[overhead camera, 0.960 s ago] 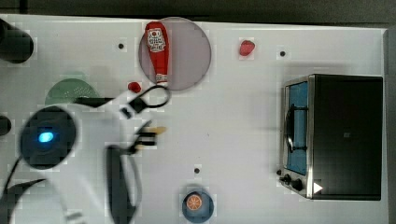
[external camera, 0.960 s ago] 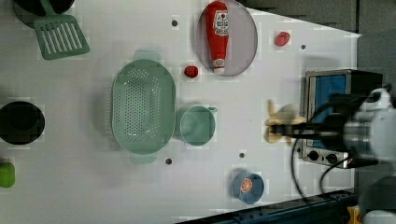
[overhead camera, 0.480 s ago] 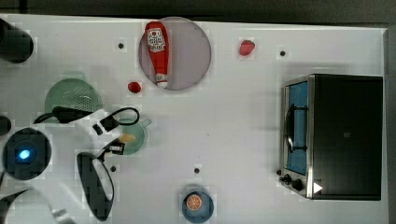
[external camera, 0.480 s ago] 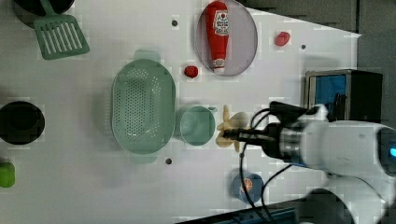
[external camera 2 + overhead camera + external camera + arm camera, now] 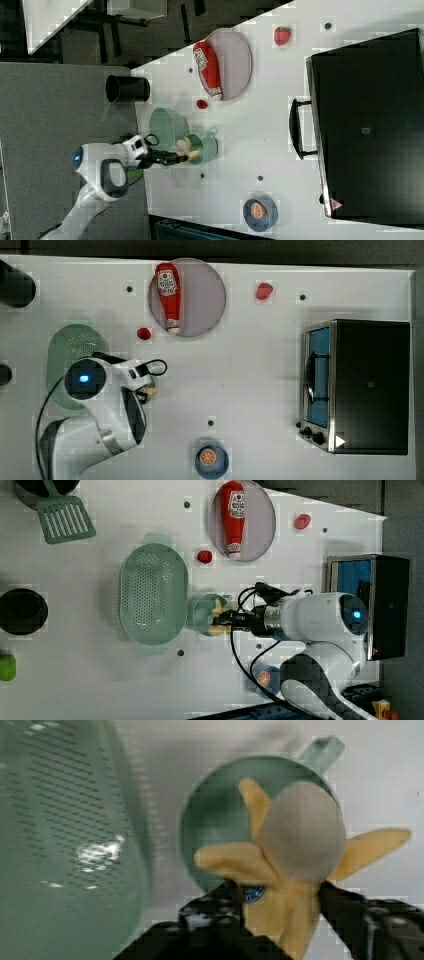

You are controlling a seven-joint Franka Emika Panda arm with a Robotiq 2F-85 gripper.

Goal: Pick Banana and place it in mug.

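Note:
The banana (image 5: 300, 835) is a pale yellow toy with its peel flaps spread. It sits between the two black fingers of my gripper (image 5: 280, 920), which is shut on it. Directly under it is the mug (image 5: 215, 820), pale green with a short handle. In the left view the banana (image 5: 217, 617) hangs over the mug (image 5: 204, 614), with the gripper (image 5: 225, 622) reaching in from the left view's right. In the right view the banana (image 5: 182, 147) is at the rim of the mug (image 5: 205, 147). In the top view the arm covers the mug.
A green colander (image 5: 152, 594) stands right beside the mug. A ketchup bottle (image 5: 167, 295) lies on a grey plate (image 5: 200, 295). A toaster oven (image 5: 360, 385) fills the top view's right. A blue cup with an orange slice (image 5: 211, 459) sits near the front edge.
The arm has carried the banana toward the top view's left, from over bare table to above the mug beside the colander.

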